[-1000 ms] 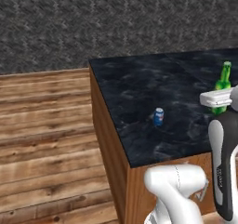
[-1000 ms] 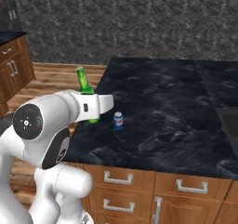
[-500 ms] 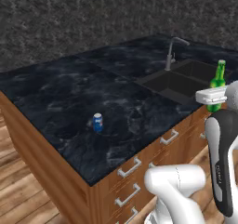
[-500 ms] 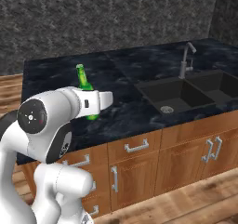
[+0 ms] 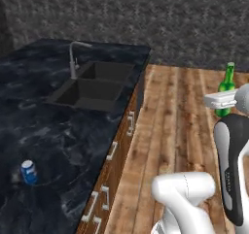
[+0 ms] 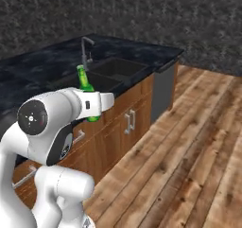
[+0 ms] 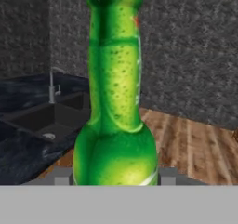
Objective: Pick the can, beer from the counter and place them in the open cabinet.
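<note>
We are holding the green beer bottle (image 7: 116,93) upright in our closed gripper (image 7: 116,179), clamped low on its body. The glass is probably slick and breakable, so we are trusting that low body grip. The blue can (image 5: 28,172) is sitting at eight o'clock on the black counter (image 5: 58,131).

A rough dark grey stone wall (image 5: 185,19) runs behind. Warm wooden plank floor (image 6: 189,151) stretches right. A black sink (image 5: 92,90) with a grey faucet (image 5: 74,58) sits above brown drawers (image 6: 127,123).

You see a dark double sink (image 5: 92,85) with a grey faucet (image 5: 74,57), a wood plank floor (image 5: 180,126), and a speckled grey wall (image 5: 146,19) behind
</note>
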### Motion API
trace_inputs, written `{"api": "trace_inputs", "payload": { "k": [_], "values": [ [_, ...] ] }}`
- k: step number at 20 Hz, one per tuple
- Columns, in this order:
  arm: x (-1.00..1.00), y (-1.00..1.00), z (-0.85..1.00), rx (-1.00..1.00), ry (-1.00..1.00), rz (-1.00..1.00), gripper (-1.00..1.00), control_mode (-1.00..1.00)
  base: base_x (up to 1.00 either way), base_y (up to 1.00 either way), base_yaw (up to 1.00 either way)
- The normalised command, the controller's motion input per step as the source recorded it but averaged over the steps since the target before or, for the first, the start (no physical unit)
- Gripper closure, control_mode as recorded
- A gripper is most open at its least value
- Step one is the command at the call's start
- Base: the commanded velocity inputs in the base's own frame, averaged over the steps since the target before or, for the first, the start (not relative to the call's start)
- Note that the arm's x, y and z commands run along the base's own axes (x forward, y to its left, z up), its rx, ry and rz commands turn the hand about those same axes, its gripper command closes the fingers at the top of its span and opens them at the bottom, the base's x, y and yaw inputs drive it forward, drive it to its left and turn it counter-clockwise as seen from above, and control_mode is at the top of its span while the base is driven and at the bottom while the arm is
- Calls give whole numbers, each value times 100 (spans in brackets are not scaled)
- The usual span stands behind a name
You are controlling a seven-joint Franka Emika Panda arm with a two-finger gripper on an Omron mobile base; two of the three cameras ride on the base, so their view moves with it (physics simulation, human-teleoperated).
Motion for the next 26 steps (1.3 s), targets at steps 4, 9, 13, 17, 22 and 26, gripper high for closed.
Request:
{"api": "trace_inputs", "payload": {
  "k": [4, 9, 13, 17, 22, 26],
  "values": [
    [0, 0, 0, 0, 0, 0, 100, 100, -6, 14, -87],
    [0, 0, 0, 0, 0, 0, 100, 100, 0, 26, -80],
    [0, 0, 0, 0, 0, 0, 100, 100, 0, 37, -70],
    [0, 0, 0, 0, 0, 0, 100, 100, 0, 47, -63],
    [0, 0, 0, 0, 0, 0, 100, 100, 4, 46, -53],
    [0, 0, 0, 0, 0, 0, 100, 100, 0, 4, -67]
  ]
}}
